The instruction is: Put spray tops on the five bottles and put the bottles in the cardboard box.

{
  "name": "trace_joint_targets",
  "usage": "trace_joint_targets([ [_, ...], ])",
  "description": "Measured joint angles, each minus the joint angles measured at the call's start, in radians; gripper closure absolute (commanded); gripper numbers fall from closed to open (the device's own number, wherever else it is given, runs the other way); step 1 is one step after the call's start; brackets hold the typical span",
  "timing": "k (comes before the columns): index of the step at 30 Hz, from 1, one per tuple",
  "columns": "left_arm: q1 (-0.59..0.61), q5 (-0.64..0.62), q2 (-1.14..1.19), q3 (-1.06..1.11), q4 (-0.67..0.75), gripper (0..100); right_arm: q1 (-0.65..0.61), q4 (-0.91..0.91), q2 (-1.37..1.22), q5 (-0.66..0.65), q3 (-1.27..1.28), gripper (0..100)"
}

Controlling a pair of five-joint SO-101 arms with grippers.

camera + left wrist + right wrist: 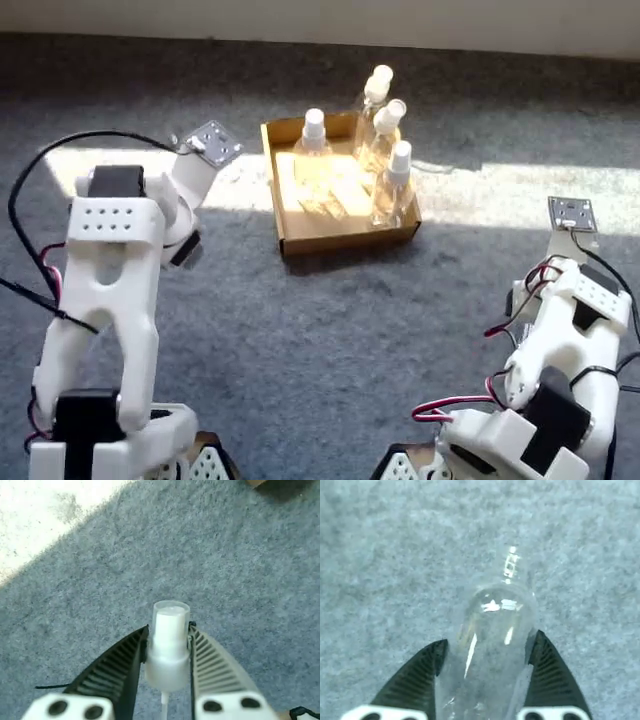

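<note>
Plastic is what you have on both sides, and I judge it thin, light and easy to upset. The uncapped bottle lies on the carpet in the right gripper, whose jaws are opening around its clear body, its bare neck pointing away over the grey carpet. Those glossy walls look slippery and likely to flex, so squeeze only enough to stop it turning. A hold low on the body should leave the neck free. The spray top is in the left gripper, jaws narrowed onto its white collar, with the thin dip tube trailing back between them. That tube is the fragile part, I think, and could bend or miss the opening, so line it up first. The collar is the stiffest place to hold. The cardboard box lies at the far middle, between the two arms, with four capped bottles already standing in it — tall and probably tippy
</note>
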State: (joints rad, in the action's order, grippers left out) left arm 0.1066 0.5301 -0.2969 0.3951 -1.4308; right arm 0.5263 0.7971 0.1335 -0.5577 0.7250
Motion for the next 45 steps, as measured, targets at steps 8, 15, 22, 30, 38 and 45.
trace_joint_targets([
  [8, -0.075, -0.118, -0.290, 0.209, 0.107, 100, 0.005, 0.054, 0.049, 0.018, 0.002, 78.9],
  [15, -0.074, -0.126, -0.408, 0.293, 0.112, 100, 0.005, 0.115, 0.077, 0.222, -0.035, 78.9],
  [22, -0.072, -0.126, -0.423, 0.325, 0.137, 100, 0.005, 0.120, -0.052, 0.292, -0.127, 70.7],
  [30, -0.078, -0.126, -0.423, 0.325, 0.141, 100, 0.005, 0.120, -0.124, 0.307, -0.133, 62.5],
  [38, -0.078, -0.126, -0.423, 0.325, 0.141, 100, 0.005, 0.120, -0.135, 0.575, -0.267, 62.6],
  [45, -0.078, -0.126, -0.423, 0.390, 0.195, 100, 0.017, 0.120, -0.135, 0.660, -0.308, 62.6],
])
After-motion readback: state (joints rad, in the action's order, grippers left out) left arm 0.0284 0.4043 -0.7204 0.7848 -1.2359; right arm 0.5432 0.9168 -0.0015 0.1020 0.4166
